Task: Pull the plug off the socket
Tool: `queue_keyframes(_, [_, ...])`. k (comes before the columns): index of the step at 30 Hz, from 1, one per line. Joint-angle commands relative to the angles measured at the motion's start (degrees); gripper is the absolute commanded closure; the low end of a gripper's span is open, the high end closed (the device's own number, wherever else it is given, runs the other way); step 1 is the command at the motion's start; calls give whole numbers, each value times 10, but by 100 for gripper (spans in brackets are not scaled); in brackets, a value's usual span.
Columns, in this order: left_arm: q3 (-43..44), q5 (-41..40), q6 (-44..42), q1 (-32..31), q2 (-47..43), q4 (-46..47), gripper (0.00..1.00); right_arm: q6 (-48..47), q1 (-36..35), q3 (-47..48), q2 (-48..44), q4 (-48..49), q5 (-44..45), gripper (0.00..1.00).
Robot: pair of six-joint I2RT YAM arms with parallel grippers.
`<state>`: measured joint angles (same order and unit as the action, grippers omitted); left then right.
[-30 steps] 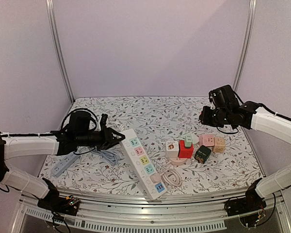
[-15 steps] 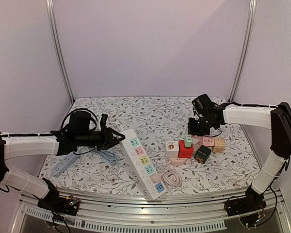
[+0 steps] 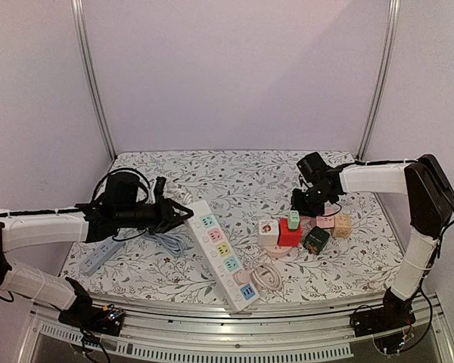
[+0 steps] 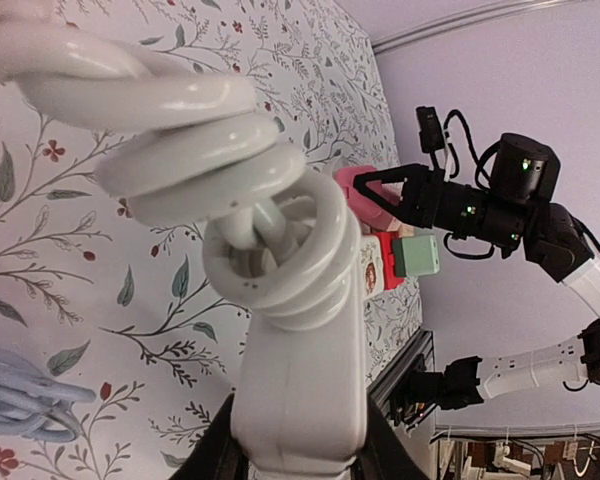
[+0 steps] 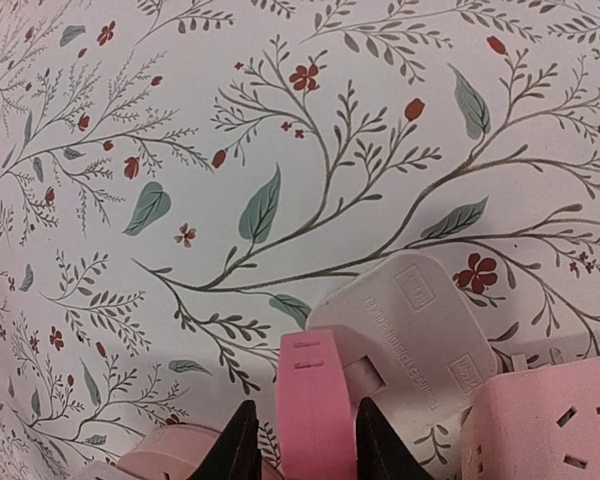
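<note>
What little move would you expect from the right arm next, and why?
Probably close the right tool on the pink plug. The plug sits between its fingers, with a gap showing on one side, so it does not look gripped yet.

Pink plug between black fingertips of the tool, floral cloth beneath.

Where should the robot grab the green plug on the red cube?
Probably by its flat sides, coming down from above. The green plug stands upright on top of the red cube socket, so its body sticks up free, and a straight pull upward should get it out.
</note>
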<state>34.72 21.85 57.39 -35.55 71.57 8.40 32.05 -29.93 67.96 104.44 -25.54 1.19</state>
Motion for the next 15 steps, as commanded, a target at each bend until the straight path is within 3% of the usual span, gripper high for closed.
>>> queue_keyframes(1, [-2, -11, -26, 5, -19, 1, 96, -5, 5, 9, 8, 6, -6, 66])
queue_keyframes(15, [-9, -15, -25, 5, -46, -10, 96, -17, 10, -1, -57, -17, 3, 53])
